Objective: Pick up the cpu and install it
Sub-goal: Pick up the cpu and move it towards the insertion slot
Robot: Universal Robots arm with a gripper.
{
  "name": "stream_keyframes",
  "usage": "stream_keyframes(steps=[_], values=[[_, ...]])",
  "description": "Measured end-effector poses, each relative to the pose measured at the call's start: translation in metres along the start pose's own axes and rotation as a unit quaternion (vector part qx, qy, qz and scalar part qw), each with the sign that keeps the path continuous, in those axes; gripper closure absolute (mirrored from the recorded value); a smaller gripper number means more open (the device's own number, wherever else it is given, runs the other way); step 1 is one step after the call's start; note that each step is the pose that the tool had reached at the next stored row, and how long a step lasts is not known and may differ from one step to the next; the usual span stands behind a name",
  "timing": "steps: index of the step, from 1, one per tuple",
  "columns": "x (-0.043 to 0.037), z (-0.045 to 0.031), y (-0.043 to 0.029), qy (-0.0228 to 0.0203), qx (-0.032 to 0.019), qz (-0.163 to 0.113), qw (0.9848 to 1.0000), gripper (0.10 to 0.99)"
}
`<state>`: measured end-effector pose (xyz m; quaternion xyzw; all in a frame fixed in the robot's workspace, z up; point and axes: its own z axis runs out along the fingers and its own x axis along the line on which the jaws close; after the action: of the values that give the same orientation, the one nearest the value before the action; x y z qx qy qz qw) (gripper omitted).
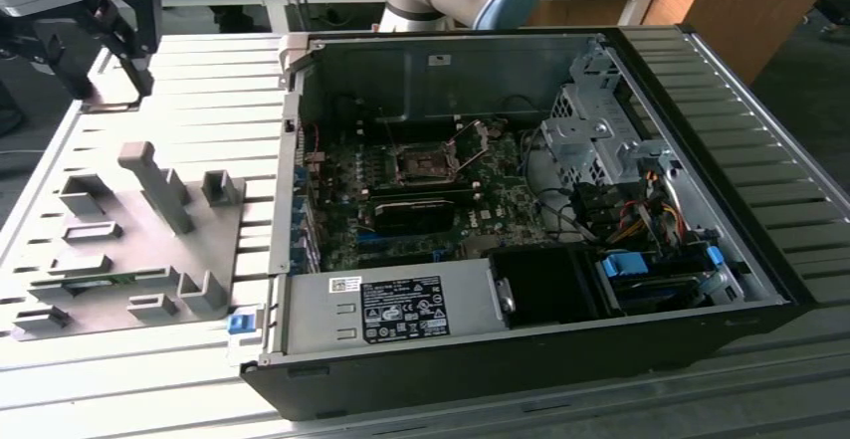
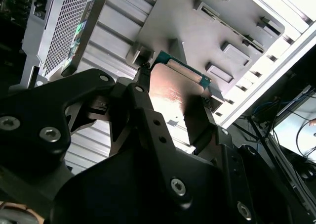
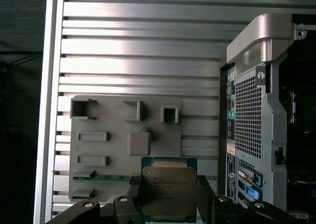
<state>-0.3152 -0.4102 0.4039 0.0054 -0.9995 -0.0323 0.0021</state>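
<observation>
One step done, one left: pinching the cpu [image 3: 169, 197] in the hand [image 3: 169, 184] above the fixture plate [image 3: 111, 150], well apart from the motherboard socket [image 1: 428, 165].

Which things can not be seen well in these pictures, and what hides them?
1. First wrist view: the lower edge of the cpu is covered by the gripper and cut off by the picture edge.
2. Second wrist view: glare washes out the cpu's top face; the fingers cover its sides.
3. Exterior view: the socket is too small and dark to tell if it is empty.
</observation>
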Motion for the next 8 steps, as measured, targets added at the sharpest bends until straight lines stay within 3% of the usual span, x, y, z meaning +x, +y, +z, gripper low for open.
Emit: stream_keyframes(steps=[8], values=[[-0.0105,0.0002,-0.0001,0.0,0.0,0.0,1.0,0.557]])
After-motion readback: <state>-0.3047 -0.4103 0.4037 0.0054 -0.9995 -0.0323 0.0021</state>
